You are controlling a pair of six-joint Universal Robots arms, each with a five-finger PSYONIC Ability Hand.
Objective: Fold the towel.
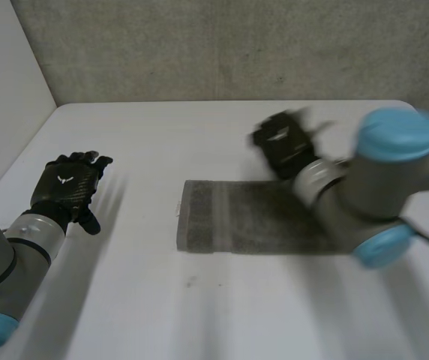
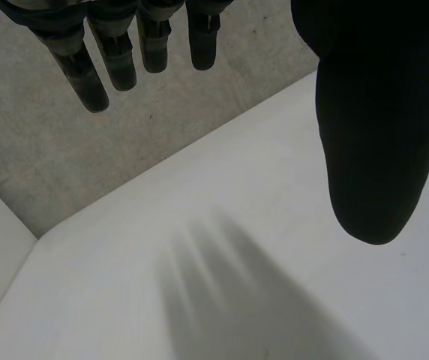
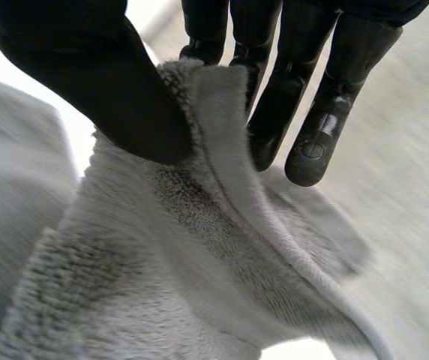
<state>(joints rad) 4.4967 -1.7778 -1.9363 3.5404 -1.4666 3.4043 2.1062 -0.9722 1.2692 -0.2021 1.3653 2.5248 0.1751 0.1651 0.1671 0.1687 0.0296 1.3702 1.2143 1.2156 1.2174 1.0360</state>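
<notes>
A grey towel [image 1: 237,217] lies folded as a long strip across the middle of the white table [image 1: 162,142]. My right hand [image 1: 283,144] is over the towel's far right part. In the right wrist view the thumb [image 3: 102,82] and fingers [image 3: 274,112] pinch a raised edge of the towel [image 3: 199,247], which hangs down from the grip. My left hand [image 1: 68,184] hovers over the table far to the left of the towel, fingers [image 2: 87,60] straight and spread, holding nothing.
A grey wall [image 1: 237,45] stands behind the table, and a white side wall [image 1: 4,90] closes the left. The table's back edge runs just beyond my right hand. Bare tabletop [image 2: 199,300] lies under my left hand.
</notes>
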